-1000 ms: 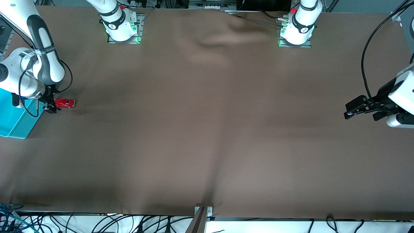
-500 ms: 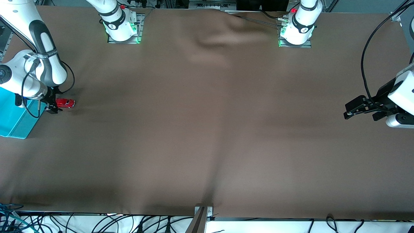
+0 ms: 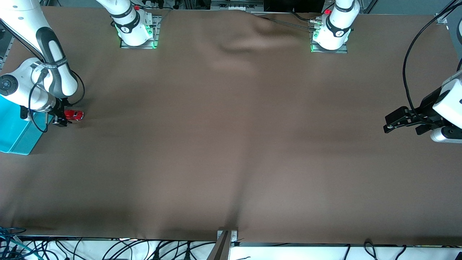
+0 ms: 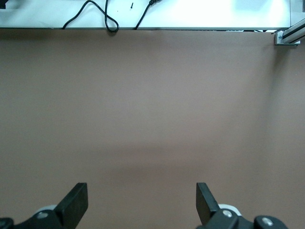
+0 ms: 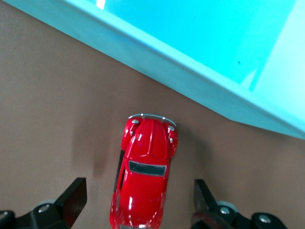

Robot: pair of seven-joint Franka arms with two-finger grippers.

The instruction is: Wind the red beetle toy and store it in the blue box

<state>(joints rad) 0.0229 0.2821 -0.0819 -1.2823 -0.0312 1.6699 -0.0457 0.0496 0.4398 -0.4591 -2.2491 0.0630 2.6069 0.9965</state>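
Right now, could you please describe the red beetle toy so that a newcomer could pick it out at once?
Start at the blue box at the right arm's end of the table. Beside it on the brown cloth stands the red beetle toy, between the fingers of the right claw. It is glossy red, rounded, dark-windowed and far smaller than the box.

A wide stretch of bare brown cloth lies open between the two arms, with only soft wrinkles near the bases. At the right arm's end the passage narrows: the box stands just beside the toy, its wall close to the toy's nose. The right gripper straddles the toy, a finger in the gap on either side.
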